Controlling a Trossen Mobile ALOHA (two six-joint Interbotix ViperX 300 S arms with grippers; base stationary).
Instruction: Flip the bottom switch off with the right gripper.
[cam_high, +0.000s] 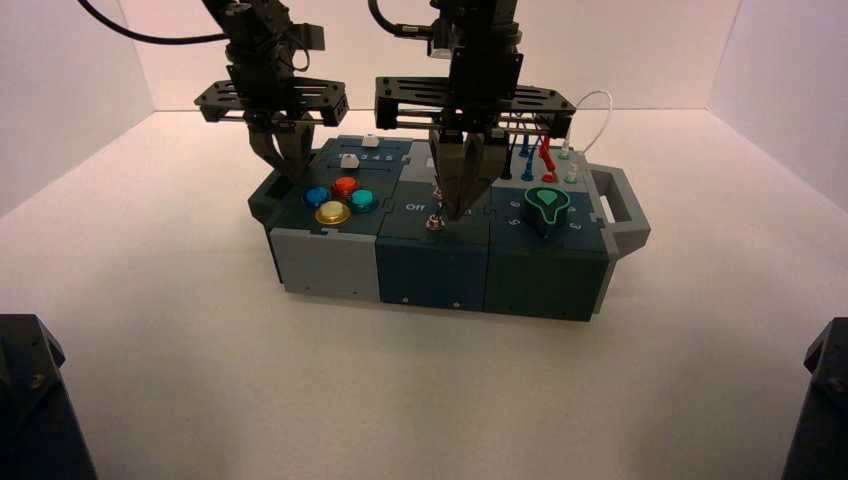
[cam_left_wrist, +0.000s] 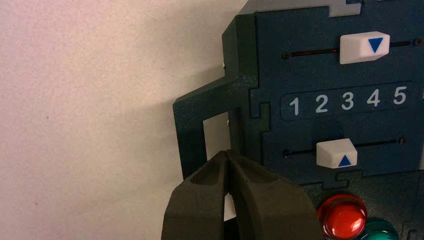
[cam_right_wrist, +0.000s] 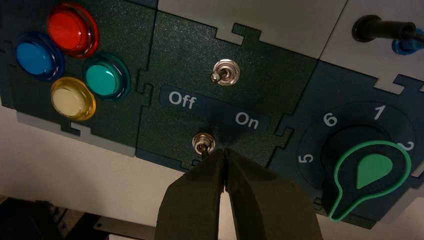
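My right gripper (cam_high: 455, 205) hangs over the middle section of the box (cam_high: 440, 265), its fingers (cam_high: 447, 175) pressed together and pointing down, their tips just beside the bottom switch (cam_high: 434, 222) near the box's front edge. White "Off" lettering (cam_high: 415, 207) sits to the left of the tips. My left gripper (cam_high: 283, 162) hangs over the box's left end, fingers together, behind the four round buttons: blue (cam_high: 317, 196), red (cam_high: 345, 186), teal (cam_high: 363, 199) and yellow (cam_high: 332, 213). A green-rimmed knob (cam_high: 546, 206) stands on the right section, with red, blue and white wires (cam_high: 545, 150) behind it. The box rests on a white table (cam_high: 420, 390).
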